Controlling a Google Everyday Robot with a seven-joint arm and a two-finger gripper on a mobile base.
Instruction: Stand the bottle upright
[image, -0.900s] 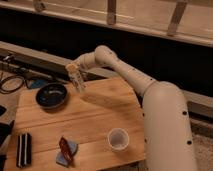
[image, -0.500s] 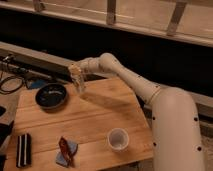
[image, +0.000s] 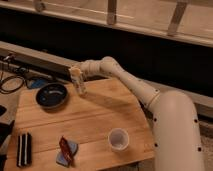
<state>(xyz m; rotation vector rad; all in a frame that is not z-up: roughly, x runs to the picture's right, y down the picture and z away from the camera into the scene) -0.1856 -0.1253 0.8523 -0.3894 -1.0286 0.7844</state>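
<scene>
Your hand (image: 76, 75) grips the bottle (image: 80, 86) just beside the black bowl (image: 51, 95), slightly tilted. Release before its base sits flat on the bench (image: 100, 125) and it may topple toward the bowl.

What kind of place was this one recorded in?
Likely an indoor lab or office test corner: a small wooden table set against a dark wall below a railed ledge, with cables lying at its left. The gripper is at the bottle near the table's far edge.
</scene>
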